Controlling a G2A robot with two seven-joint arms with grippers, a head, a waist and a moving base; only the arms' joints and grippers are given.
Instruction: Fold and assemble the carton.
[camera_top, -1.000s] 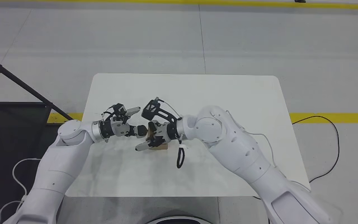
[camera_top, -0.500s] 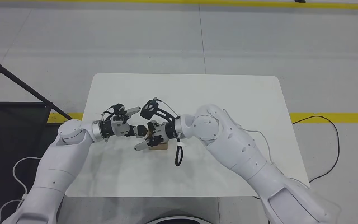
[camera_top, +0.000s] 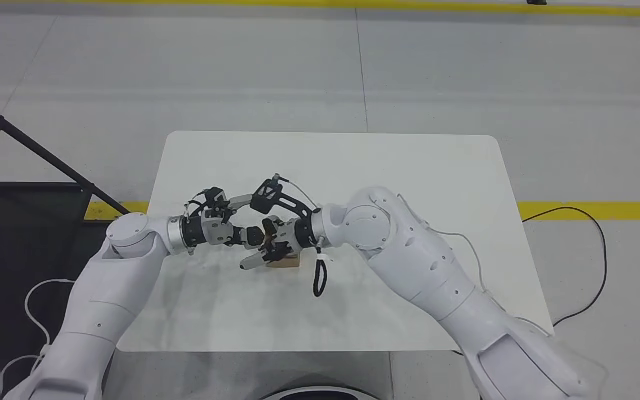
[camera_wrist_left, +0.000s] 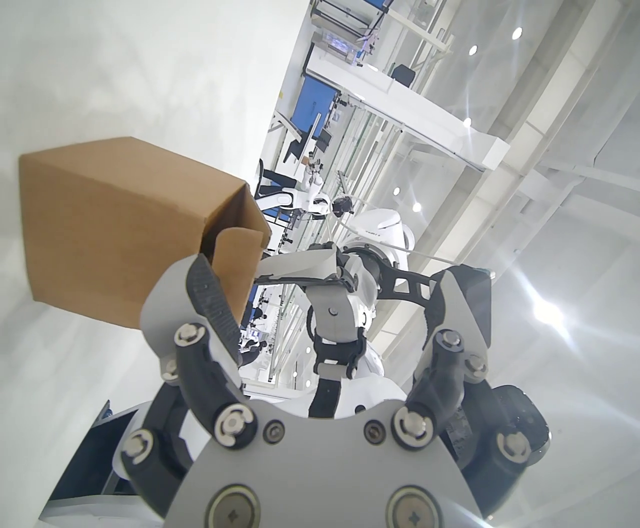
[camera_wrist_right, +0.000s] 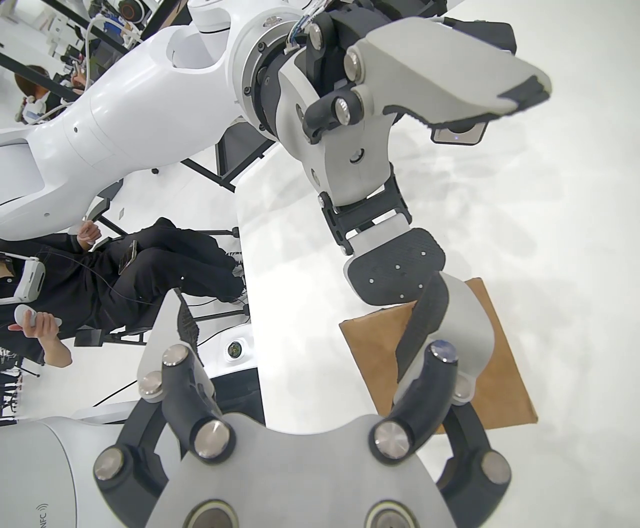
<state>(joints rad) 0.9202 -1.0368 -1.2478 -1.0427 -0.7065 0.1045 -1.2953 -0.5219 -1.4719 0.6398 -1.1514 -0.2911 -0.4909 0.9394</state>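
A small brown carton lies on the white table, near its middle left. In the left wrist view the carton has one open end with a flap folded partly inward. My left gripper is open, and one of its fingertips touches that flap. My right gripper is open wide and faces the left one across the carton. One of its fingers lies over the carton's flat top, next to the left gripper's black pad at the carton's edge.
A black cable loop hangs from the right wrist beside the carton. A dark stand and a black mat sit off the table's left edge. Bare tabletop stretches to the right and back.
Both grippers have barely moved around the carton. The carton has stayed in place.
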